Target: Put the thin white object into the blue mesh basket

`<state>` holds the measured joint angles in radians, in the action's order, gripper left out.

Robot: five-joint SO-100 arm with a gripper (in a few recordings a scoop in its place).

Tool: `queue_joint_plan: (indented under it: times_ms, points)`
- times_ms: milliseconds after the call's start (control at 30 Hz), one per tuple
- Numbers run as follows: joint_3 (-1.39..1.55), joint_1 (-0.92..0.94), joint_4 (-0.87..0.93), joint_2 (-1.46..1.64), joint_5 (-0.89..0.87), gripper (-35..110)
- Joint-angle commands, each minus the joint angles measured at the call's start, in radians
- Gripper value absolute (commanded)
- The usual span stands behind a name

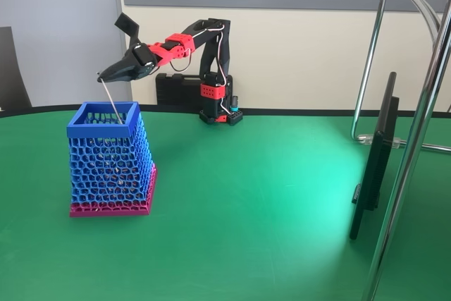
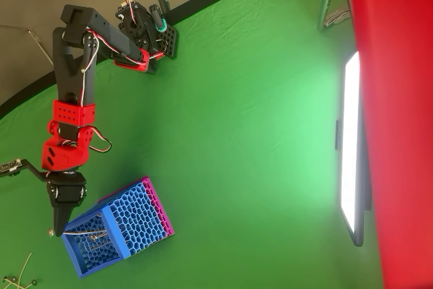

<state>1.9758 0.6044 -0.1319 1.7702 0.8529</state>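
One thin white object (image 1: 110,101) clenched between fingers (image 1: 104,75) above blue mesh basket (image 1: 106,163), far from monitor (image 1: 373,156).

The blue mesh basket (image 1: 109,163) stands upright on the green surface (image 1: 268,202), honeycomb walls flaring down to a magenta-pink base, solid square blue rim on top. The thin white object (image 1: 110,103) hangs slanted above it, upper end pinched in the pincer (image 1: 103,76), lower end dipping through the rim's opening. From overhead, the basket (image 2: 118,228) shows its open mouth, the stick (image 2: 86,233) a faint line across it.
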Motion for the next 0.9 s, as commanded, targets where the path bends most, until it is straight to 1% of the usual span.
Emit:
queue_joint_plan:
  times_ms: [0, 100, 233, 600, 867]
  points:
    - [0.017, -0.011, 0.005, 0.057, 0.002, 11]
    - [-0.008, -0.011, 0.11, 0.06, 0.008, 12]
    - [-0.014, -0.008, 0.141, 0.041, 0.038, 13]
    - [0.091, -0.038, 0.141, 0.107, 0.041, 17]
    - [0.219, -0.149, 0.143, 0.229, 0.04, 19]
